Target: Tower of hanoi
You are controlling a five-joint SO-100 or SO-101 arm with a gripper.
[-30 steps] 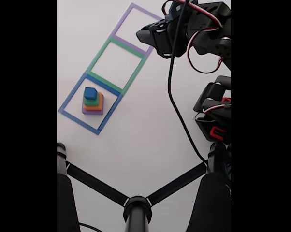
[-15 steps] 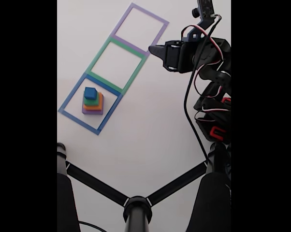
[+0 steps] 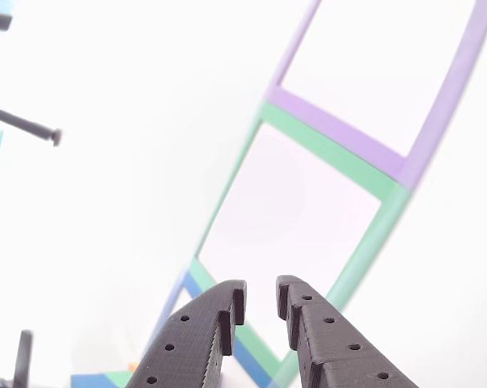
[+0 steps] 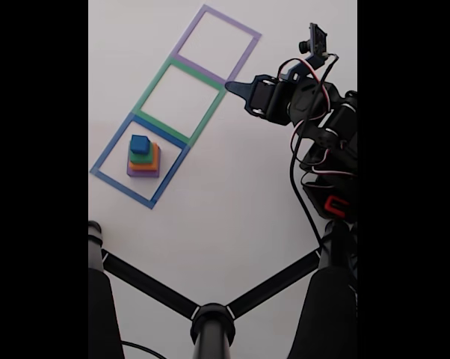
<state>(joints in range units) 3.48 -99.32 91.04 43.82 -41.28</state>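
The tower of hanoi (image 4: 143, 158) stands stacked on the white table inside the blue tape square (image 4: 105, 153): a blue cube (image 4: 140, 143) on top, then green (image 4: 142, 157), orange (image 4: 155, 160), and purple (image 4: 143, 173) at the bottom. My gripper (image 4: 230, 87) hangs well to the right of the stack in the fixed view, near the right corner of the green tape square (image 4: 154, 86), pointing left. In the other view the gripper (image 3: 260, 293) reaches in from the bottom edge. Its black fingers (image 3: 203, 331) stand nearly together with a thin gap and nothing between them.
Blue, green and purple tape squares (image 4: 217, 37) run in a diagonal row. The arm's body and cables (image 4: 326, 149) fill the right side. A black stand with spread legs (image 4: 211, 318) crosses the table's near part. A thin black rod (image 3: 21, 125) shows at the left.
The arm has swung down and folded. The gripper tip moved from beside the purple square to the corner between the purple and green squares. The stack has not moved.
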